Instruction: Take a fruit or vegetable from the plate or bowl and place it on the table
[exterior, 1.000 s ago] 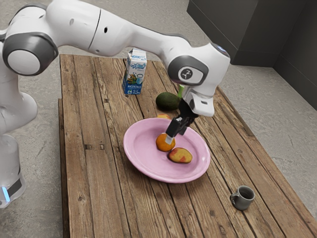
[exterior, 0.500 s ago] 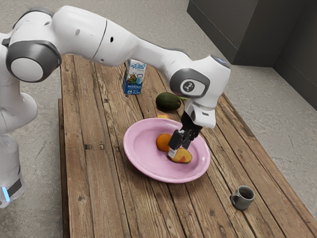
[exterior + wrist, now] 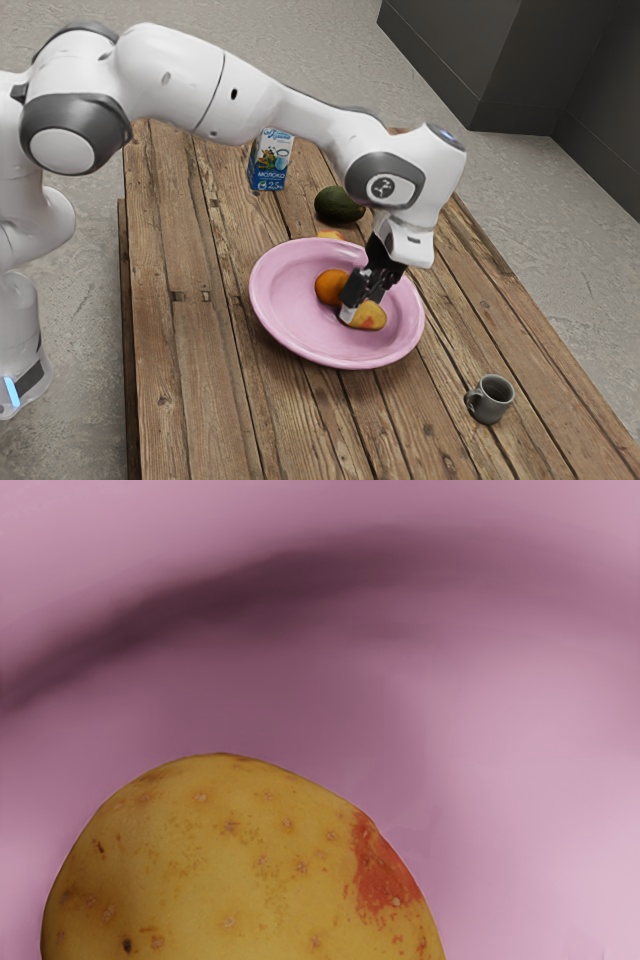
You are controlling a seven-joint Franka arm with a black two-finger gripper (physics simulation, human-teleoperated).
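Observation:
In the exterior view my gripper (image 3: 358, 308) points down over the pink plate (image 3: 290, 325), low at the yellow potato with red patches (image 3: 370, 317). Its fingers stand apart, the nearer one in front of the potato's end beside the orange; the farther tip is hidden. The potato lies on the plate. Right beside it on the plate rests the orange (image 3: 330, 287), partly behind the gripper. From the wrist view, the potato (image 3: 230, 870) is close under my hand at the lower edge, with the plate's pink surface (image 3: 540, 780) around it.
A dark green avocado (image 3: 339, 205) lies on the wooden table (image 3: 200, 350) beyond the plate, near a small orange-yellow piece (image 3: 331, 235) by the rim. The milk carton (image 3: 270, 162) stands farther back. A grey mug (image 3: 491, 400) is near the table's edge at the exterior view's lower right.
My hand has come down and moved from over the orange to the potato. The orange and potato have stayed in place on the plate.

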